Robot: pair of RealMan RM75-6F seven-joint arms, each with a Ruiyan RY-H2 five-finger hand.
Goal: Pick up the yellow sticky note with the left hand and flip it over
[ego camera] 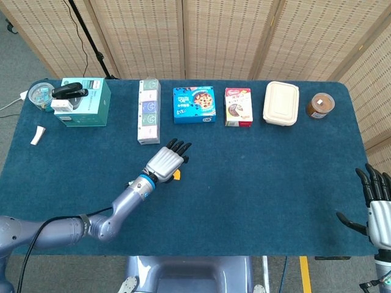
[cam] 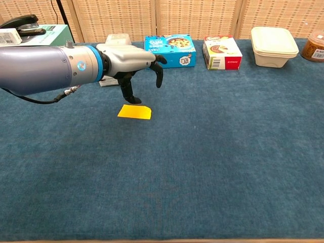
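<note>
The yellow sticky note (cam: 134,112) lies flat on the blue tablecloth (cam: 212,152). In the head view only a small yellow corner of the sticky note (ego camera: 177,176) peeks out from under my left hand (ego camera: 166,160). The chest view shows my left hand (cam: 132,63) hovering just above and behind the note, fingers apart and curved downward, holding nothing. My right hand (ego camera: 377,207) hovers well above the table's right front edge, fingers spread and empty.
Along the back edge stand a teal box (ego camera: 85,102) with a stapler on it, a tall white carton (ego camera: 148,111), a blue snack box (ego camera: 193,104), a red-white box (ego camera: 238,107), a cream lunch container (ego camera: 281,103) and a brown jar (ego camera: 319,105).
</note>
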